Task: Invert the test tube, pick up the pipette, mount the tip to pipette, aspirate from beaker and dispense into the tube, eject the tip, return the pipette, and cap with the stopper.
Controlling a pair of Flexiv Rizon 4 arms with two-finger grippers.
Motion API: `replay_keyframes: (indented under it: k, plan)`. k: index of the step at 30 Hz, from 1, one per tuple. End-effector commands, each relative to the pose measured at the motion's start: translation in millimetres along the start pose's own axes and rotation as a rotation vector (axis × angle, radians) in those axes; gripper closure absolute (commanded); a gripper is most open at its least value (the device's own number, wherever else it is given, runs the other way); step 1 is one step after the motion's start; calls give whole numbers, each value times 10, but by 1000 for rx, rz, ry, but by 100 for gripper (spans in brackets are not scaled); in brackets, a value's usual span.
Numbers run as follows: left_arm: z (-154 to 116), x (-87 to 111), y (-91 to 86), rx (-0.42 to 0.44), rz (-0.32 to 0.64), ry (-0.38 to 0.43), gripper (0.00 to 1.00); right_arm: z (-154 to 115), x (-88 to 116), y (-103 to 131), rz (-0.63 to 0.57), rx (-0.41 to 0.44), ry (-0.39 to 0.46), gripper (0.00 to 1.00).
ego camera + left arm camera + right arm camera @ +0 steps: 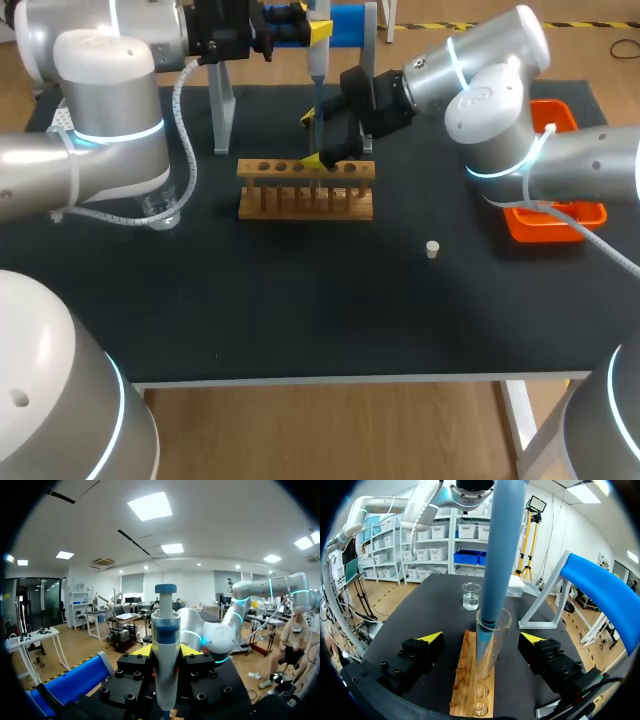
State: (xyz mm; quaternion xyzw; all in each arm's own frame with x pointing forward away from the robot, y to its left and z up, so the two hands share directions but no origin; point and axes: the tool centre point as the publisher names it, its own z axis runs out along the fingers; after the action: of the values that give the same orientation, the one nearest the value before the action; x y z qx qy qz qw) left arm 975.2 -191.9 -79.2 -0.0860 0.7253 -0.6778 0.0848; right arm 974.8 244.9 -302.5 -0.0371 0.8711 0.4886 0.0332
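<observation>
The step in hand looks like the dispense into the tube, and from largest to smallest the scene reads so: on the dark table (300, 300) the left arm enters from the left of the head view and carries its pincer (165, 651) at the upper middle, clamped from both sides on the pipette (165, 630). The right arm comes in from the right, and its pincer (482, 639) hovers at the wooden rack (305, 188) in the upper centre, fingers wide apart and touching nothing. The beaker (471, 596) stands left of the rack, at the left of the head view. The pipette's blue tip (502, 545) points down into the mouth of the test tube (485, 665), which stands upright in the rack between the right pincer's spread fingers, clear of both. The stopper (432, 249) lies right of centre, well apart. Next, I judge, the plunger must be pressed with the tip kept inside the tube, then the tip ejected.
</observation>
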Motion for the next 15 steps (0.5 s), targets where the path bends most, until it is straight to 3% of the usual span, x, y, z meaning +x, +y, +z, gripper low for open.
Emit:
replay_keyframes:
  k: [1,8,15]
  plan:
    - [14,-3,1,2,1,-2,100,-12,-4,6,1,4,3,0]
    - [14,-3,1,2,1,-2,100,-12,-4,6,1,4,3,0]
    - [14,-3,1,2,1,-2,100,-227,29,-100,11,-54,-9,0]
